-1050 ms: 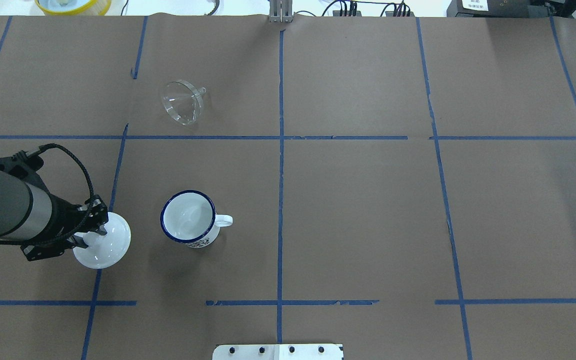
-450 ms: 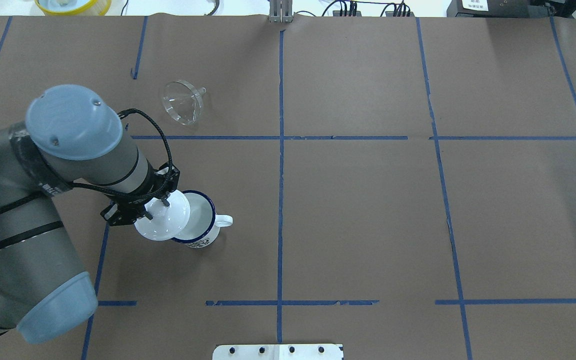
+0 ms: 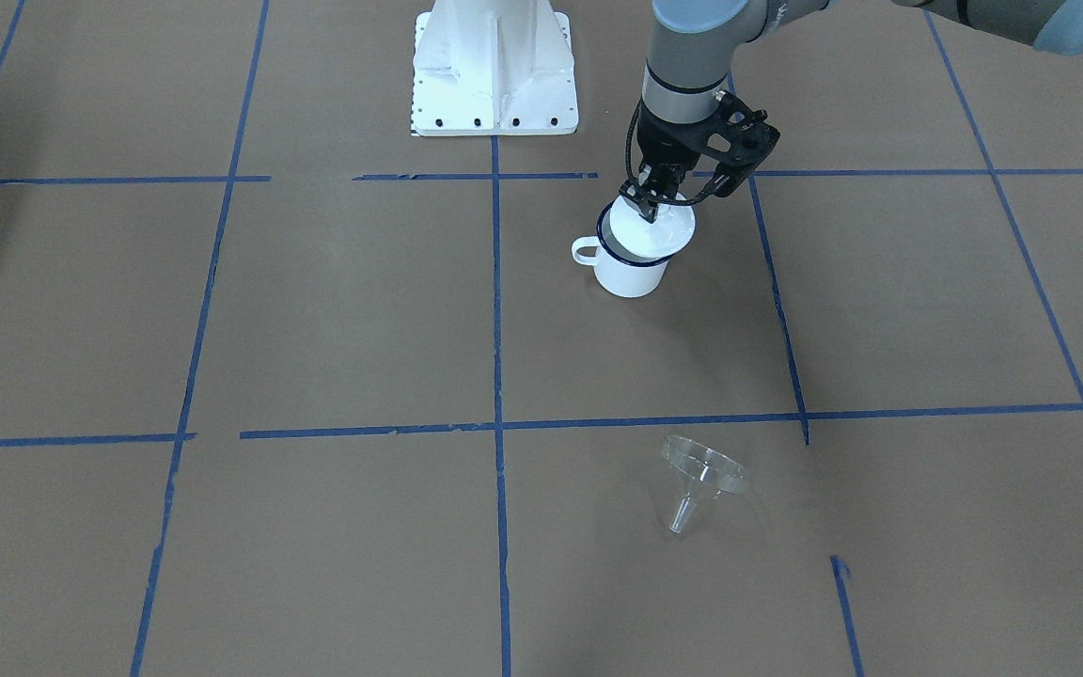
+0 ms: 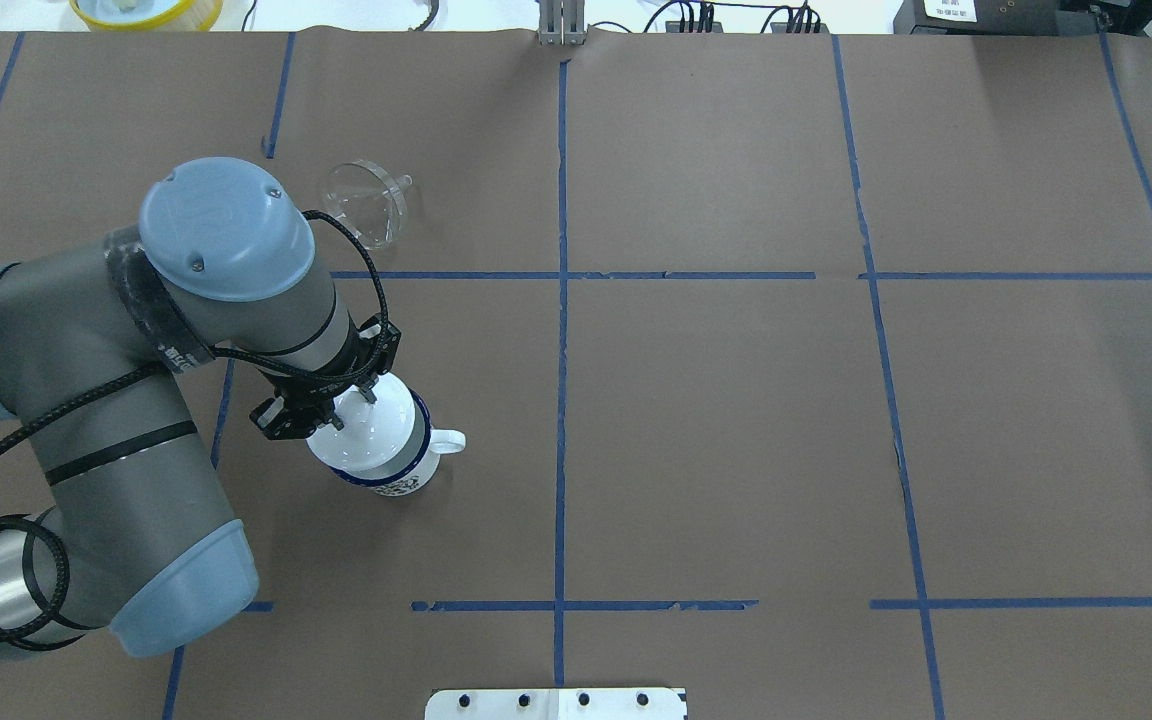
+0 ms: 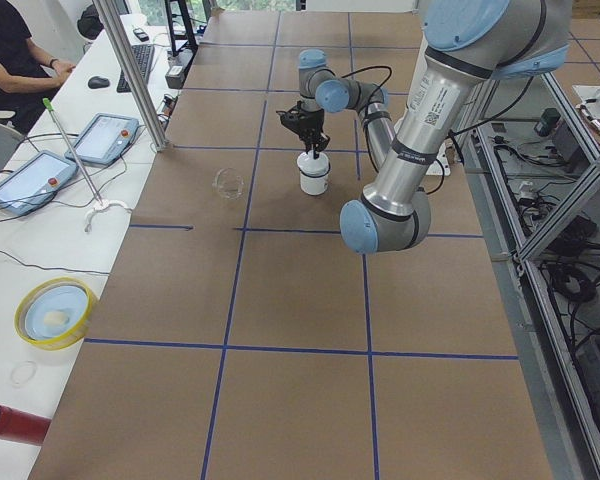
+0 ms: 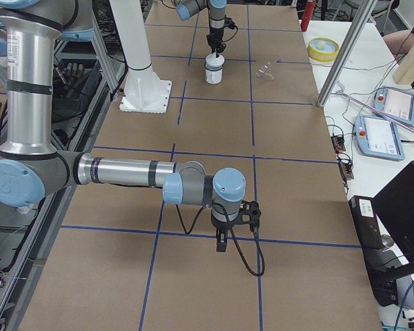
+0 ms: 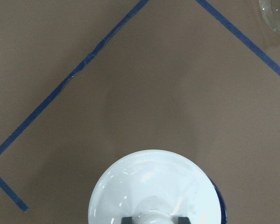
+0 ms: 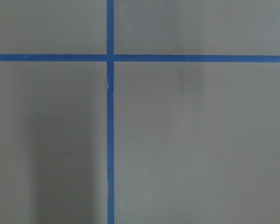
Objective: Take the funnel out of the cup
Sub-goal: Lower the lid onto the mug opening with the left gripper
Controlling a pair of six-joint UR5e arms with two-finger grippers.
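Note:
The clear funnel (image 4: 366, 205) lies on its side on the brown paper, far from the cup (image 4: 404, 472); it also shows in the front view (image 3: 703, 470) and at the top right of the left wrist view (image 7: 275, 16). The cup, a white mug with a blue rim (image 3: 631, 273), stands upright. My left gripper (image 4: 354, 408) is shut on the knob of a white round lid (image 4: 376, 432) and holds it over the cup's mouth, slightly off-centre (image 3: 664, 235). The right gripper (image 6: 221, 241) hangs low over bare paper far from the cup; it is open.
The white robot base (image 3: 494, 75) stands behind the cup. A yellow bowl (image 4: 146, 10) sits beyond the table's far edge. Tablets (image 5: 100, 140) and a person are on a side desk. Blue tape lines cross the brown paper.
My left arm has carried the white lid rightwards, from above the table left of the cup to over the cup's mouth. The funnel and cup have not moved.

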